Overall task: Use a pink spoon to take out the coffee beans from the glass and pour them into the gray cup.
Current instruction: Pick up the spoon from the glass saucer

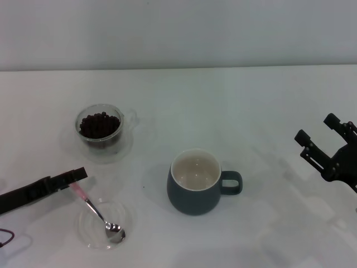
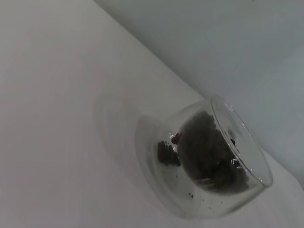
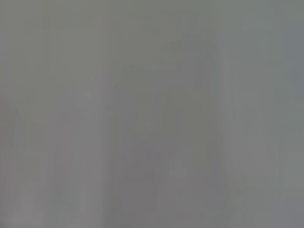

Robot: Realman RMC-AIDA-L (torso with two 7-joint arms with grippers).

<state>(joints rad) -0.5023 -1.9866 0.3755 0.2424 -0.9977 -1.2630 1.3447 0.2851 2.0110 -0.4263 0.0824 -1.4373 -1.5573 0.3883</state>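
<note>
White table (image 1: 251,100) carries the glass (image 1: 100,133), full of coffee beans (image 1: 99,124), and the gray cup (image 1: 194,182), whose cream inside is empty, so no scooping has been done. Left tool (image 1: 78,176) is open at the handle of the pink spoon (image 1: 100,215), its bowl resting in a clear saucer (image 1: 106,226). Right tool (image 1: 321,139) hangs spread apart, well off to the right.

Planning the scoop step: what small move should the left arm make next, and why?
Probably close the fingers on the pink spoon in the saucer: the left gripper sits at its handle end, its bowl rests there, and the coffee beans remain in the glass.
</note>
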